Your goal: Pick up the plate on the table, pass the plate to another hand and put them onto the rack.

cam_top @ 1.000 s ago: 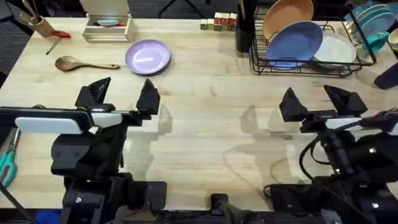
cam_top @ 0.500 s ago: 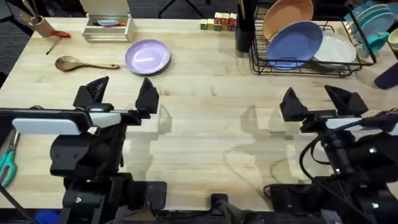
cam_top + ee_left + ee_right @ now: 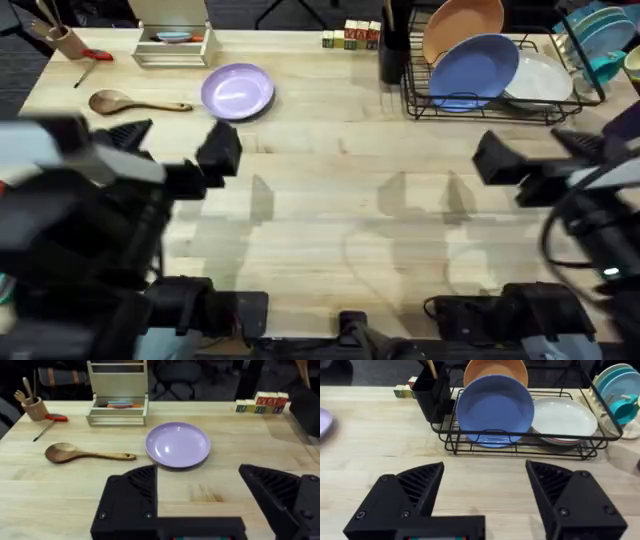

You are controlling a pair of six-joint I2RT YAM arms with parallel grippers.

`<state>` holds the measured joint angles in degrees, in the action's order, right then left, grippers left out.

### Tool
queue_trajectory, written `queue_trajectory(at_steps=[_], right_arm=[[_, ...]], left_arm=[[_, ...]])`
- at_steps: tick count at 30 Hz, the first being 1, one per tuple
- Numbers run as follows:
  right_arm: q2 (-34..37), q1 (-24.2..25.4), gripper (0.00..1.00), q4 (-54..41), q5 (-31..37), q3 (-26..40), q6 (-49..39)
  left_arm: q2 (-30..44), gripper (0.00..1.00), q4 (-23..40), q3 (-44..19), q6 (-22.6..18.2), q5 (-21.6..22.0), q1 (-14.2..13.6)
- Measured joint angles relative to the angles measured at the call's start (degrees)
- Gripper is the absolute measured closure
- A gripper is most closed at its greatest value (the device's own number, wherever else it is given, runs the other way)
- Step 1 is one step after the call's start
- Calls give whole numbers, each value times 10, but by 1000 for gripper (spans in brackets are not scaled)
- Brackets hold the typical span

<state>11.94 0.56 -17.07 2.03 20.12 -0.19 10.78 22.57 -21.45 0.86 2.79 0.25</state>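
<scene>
Plate (image 3: 177,444) lies flat on the table (image 3: 330,210), rim up, just ahead of the left gripper (image 3: 205,505), whose fingers stand wide apart and empty.
Being round, it has no long axis; glossy plastic, it looks light, stiff and slippery, so the raised near rim seems the best hold. Right gripper (image 3: 485,505), also spread and empty, faces the rack (image 3: 530,440).
</scene>
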Motion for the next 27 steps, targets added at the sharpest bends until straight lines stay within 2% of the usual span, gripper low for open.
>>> queue_trajectory(at_steps=[4, 9, 15, 21, 27], right_arm=[[102, 0, 6, -65, 1, 122, 0], [230, 0, 6, -145, 1, 270, 0], [356, 1, 5, -210, -16, 406, 0], [434, 1, 5, -235, -38, 463, 0], [458, 1, 5, -237, -53, 465, 0]], left_arm=[[117, 7, 86, -132, 0, 0, 0], [260, 7, 163, -280, 0, 0, 0], [404, 7, 239, -426, 0, 0, 0], [509, 8, 318, -520, 0, -3, 0], [564, 8, 321, -543, 0, -4, 0]])
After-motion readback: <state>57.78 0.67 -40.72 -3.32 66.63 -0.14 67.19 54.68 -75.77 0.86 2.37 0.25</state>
